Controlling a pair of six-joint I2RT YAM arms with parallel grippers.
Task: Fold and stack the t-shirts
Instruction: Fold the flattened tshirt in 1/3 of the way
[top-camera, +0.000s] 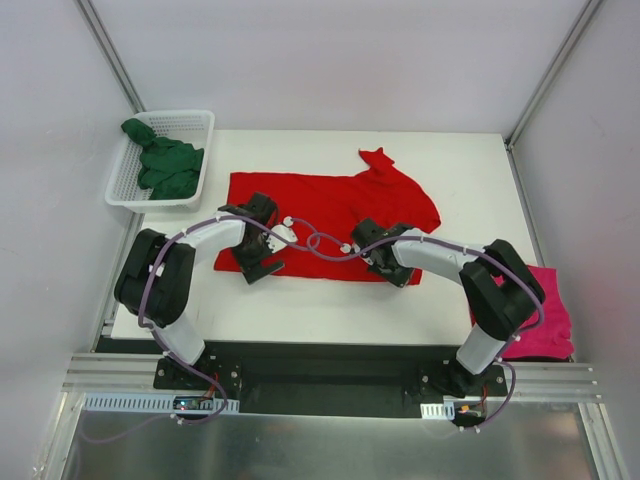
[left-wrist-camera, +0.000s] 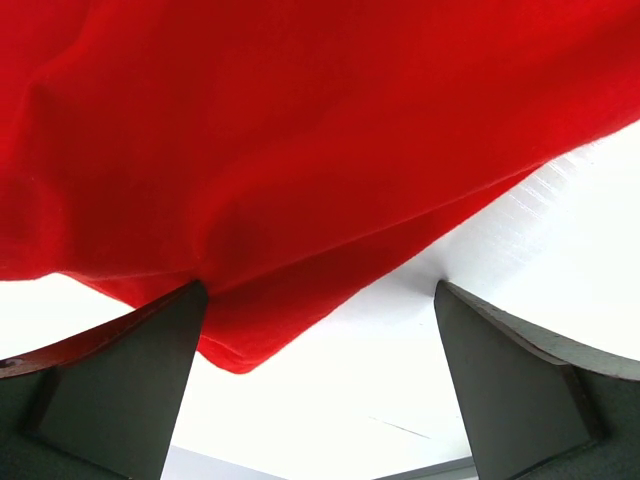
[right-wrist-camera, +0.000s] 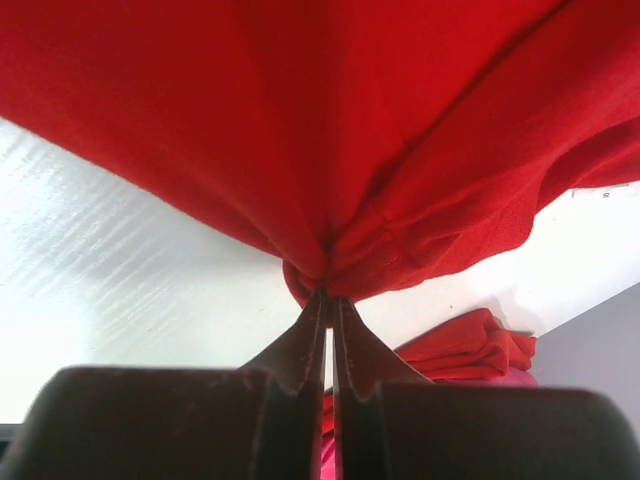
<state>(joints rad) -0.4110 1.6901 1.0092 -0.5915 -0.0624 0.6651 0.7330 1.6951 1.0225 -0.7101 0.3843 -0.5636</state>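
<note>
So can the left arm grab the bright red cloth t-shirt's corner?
Probably yes: the left gripper is wide open, and a corner of the bright red cloth t-shirt lies between its jaws, uncovered.

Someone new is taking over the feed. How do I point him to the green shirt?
Find the white table, then the white mesh basket at its far left corner. The green shirt lies crumpled inside it. It is the only dark shirt and the only one in a basket; the red shirt and pink shirt lie outside.

Bright, even overhead light is given; only soft shadows are cast. Worktop (right-wrist-camera: 110, 280) is blown out with streaky glare in wrist views. Left gripper fingers (left-wrist-camera: 120, 390) are rendered dark, slightly soft.
</note>
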